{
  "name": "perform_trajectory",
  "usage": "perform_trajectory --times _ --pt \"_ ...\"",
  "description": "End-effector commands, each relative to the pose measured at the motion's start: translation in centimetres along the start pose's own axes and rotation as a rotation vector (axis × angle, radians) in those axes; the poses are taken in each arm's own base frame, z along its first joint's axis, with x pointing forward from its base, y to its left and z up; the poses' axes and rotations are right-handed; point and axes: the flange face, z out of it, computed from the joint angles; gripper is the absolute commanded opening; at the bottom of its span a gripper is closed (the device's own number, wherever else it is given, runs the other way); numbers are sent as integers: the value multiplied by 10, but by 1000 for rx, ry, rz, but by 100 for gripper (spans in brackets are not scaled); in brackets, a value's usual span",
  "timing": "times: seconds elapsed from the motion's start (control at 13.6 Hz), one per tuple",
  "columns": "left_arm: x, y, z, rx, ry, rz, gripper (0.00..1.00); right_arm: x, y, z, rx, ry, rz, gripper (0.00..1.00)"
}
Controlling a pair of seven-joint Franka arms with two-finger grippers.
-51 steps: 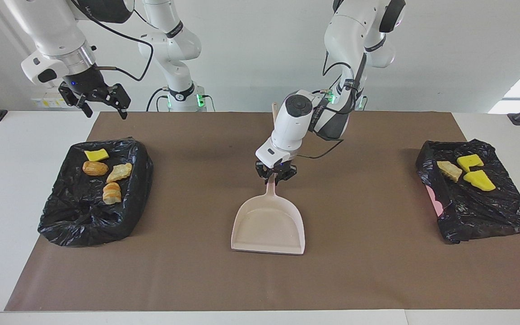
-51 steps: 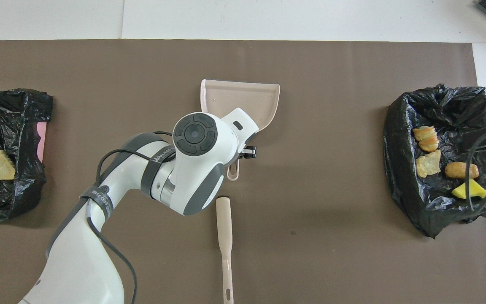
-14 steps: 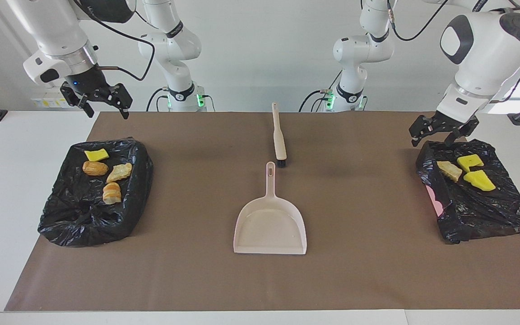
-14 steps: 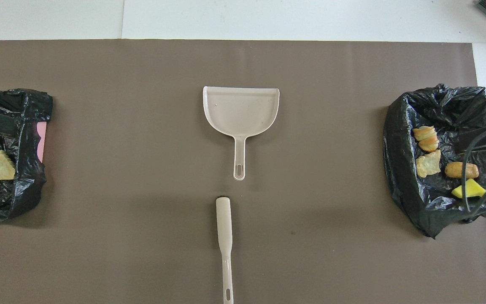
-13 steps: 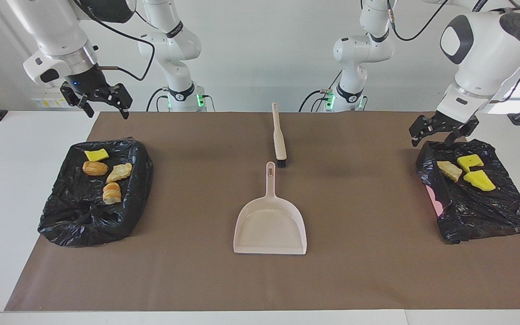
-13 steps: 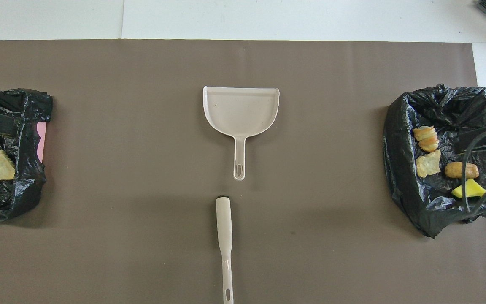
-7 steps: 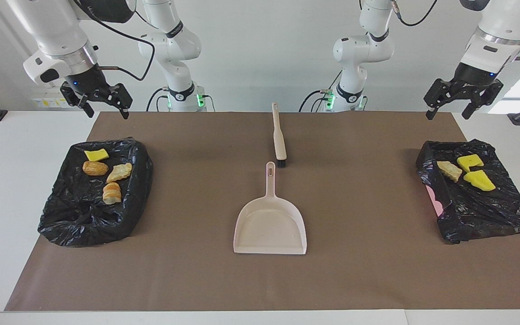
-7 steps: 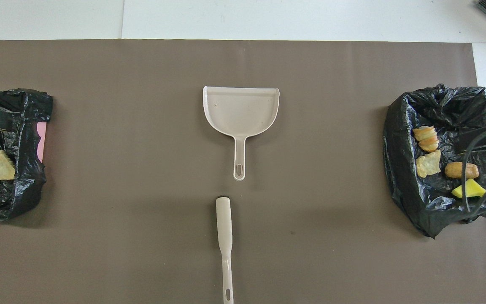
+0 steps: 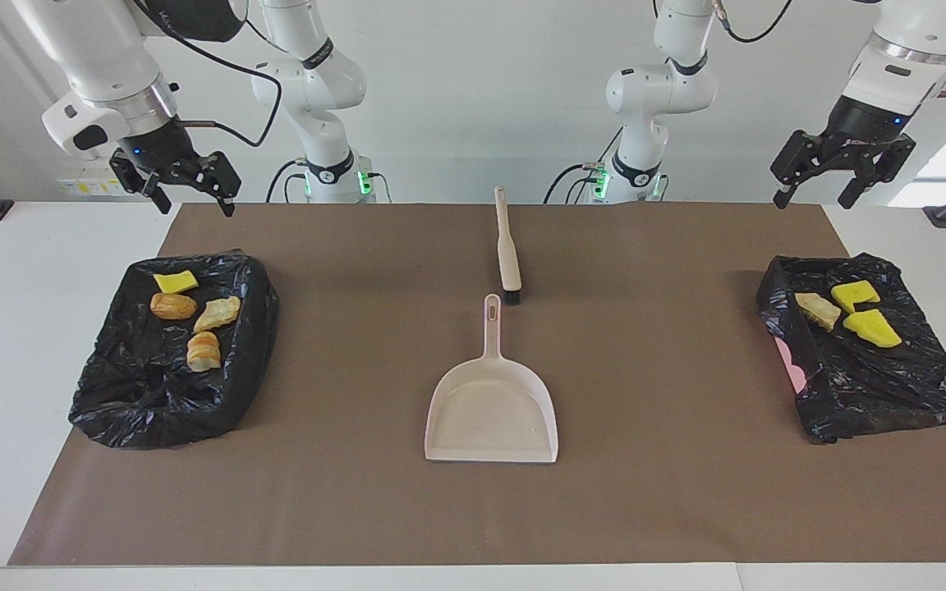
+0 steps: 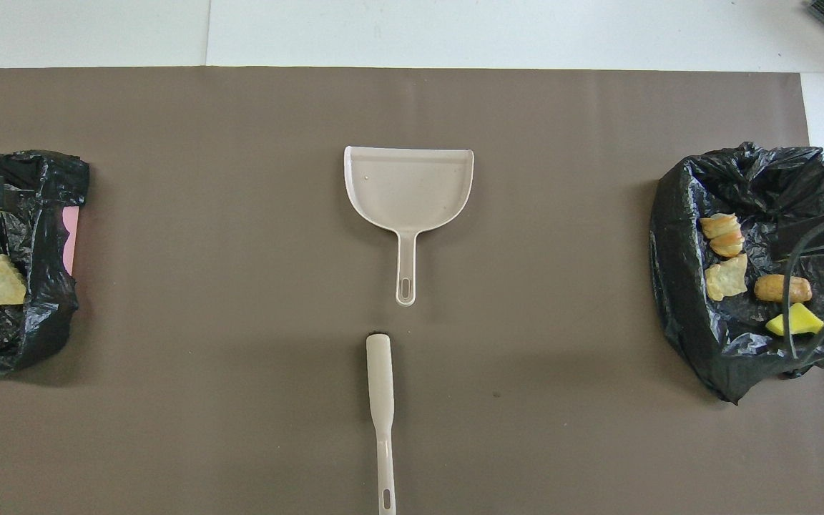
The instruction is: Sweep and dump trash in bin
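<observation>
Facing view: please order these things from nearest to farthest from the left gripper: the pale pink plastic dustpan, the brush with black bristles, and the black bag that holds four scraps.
From the left gripper:
1. The beige brush with black bristles, mid-table, nearer to the robots than the dustpan.
2. The pale pink plastic dustpan, mid-table.
3. The black bag holding four scraps, at the right arm's end.

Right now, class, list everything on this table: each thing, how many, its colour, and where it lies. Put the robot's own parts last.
Trash: seven scraps, yellow or golden-brown; four in the bin at the right arm's end, three in the bin at the left arm's end.
Bins: two, lined with black bags, one at each end of the table.
Dustpan: one, pale pink, empty, mid-table.
Brush: one, beige with dark bristles, nearer to the robots than the dustpan.
Mat: one, brown, covering the table.
Right tool: black, open, raised near its bin.
Left tool: black, open, raised near its bin.
</observation>
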Motion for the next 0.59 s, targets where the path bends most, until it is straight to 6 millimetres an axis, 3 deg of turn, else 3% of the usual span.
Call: perform_trajectory --times 0.0,0.52 --pt "-15 -1 -1 -12 -16 -2 100 -7 -1 -2 16 -1 -20 100" --pt "-20 0 0 -11 -24 -1 100 -7 -1 -2 16 -1 -20 100"
